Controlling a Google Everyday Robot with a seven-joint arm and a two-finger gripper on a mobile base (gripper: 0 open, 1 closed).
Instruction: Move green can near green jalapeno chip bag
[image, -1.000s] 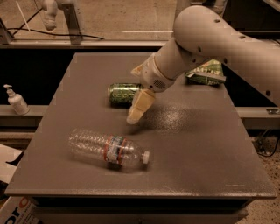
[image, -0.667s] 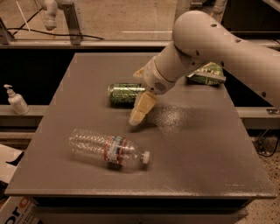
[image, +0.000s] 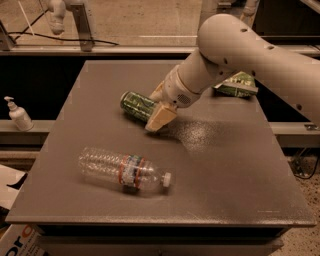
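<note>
The green can (image: 136, 104) lies on its side on the grey table (image: 225, 165), left of centre, tilted with its right end toward me. My gripper (image: 156, 107) reaches down from the white arm (image: 235, 55) and straddles the can's right end, one cream finger (image: 161, 117) in front and the other behind; it is still closing on the can. The green jalapeno chip bag (image: 238, 85) lies flat at the table's far right, partly hidden behind the arm, well apart from the can.
A clear plastic bottle (image: 125, 170) lies on its side at the front left of the table. A white pump bottle (image: 19, 114) stands on a ledge off the left edge. A rail runs behind the table.
The can has turned from lying level to tilted, its left end swung toward the back. The gripper has closed in on the can's right end and the arm shifted slightly.
</note>
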